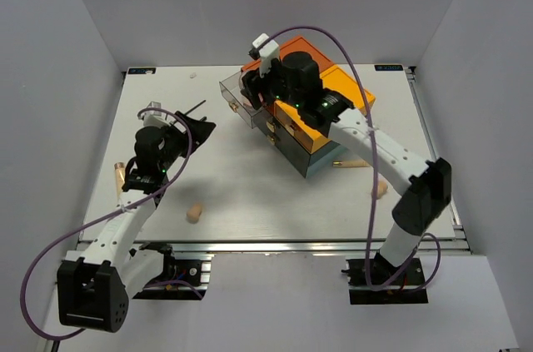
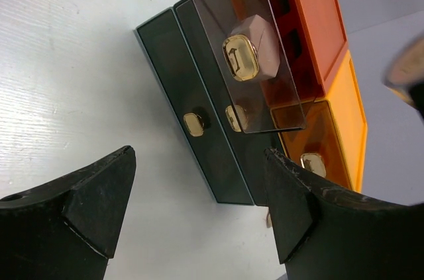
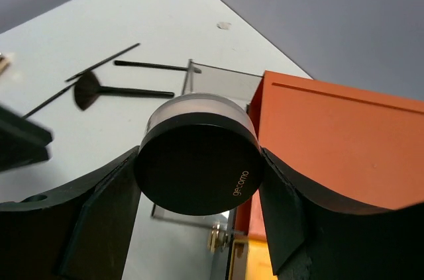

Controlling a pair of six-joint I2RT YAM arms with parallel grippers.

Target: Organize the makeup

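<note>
My right gripper [image 3: 199, 181] is shut on the round black compact [image 3: 195, 164], holding it above the pulled-out clear drawer [image 3: 218, 80] of the orange-topped drawer box [image 1: 321, 106]. In the top view that gripper [image 1: 250, 90] hovers at the box's left end. A fan brush [image 3: 122, 91], a thin brush [image 3: 152, 65] and a thin black stick [image 3: 103, 63] lie on the table beyond the drawer. A beige sponge [image 2: 260, 34] sits in the clear drawer [image 2: 242, 42]. My left gripper [image 2: 199, 194] stands open and empty over the table, left of the box [image 1: 193, 127].
A beige sponge [image 1: 194, 213] lies near the front edge, a beige tube [image 1: 119, 176] by the left arm, and another beige piece [image 1: 381, 190] and a thin stick [image 1: 350, 164] right of the box. Dark lower drawers [image 2: 192, 114] are shut. Grey walls surround the table.
</note>
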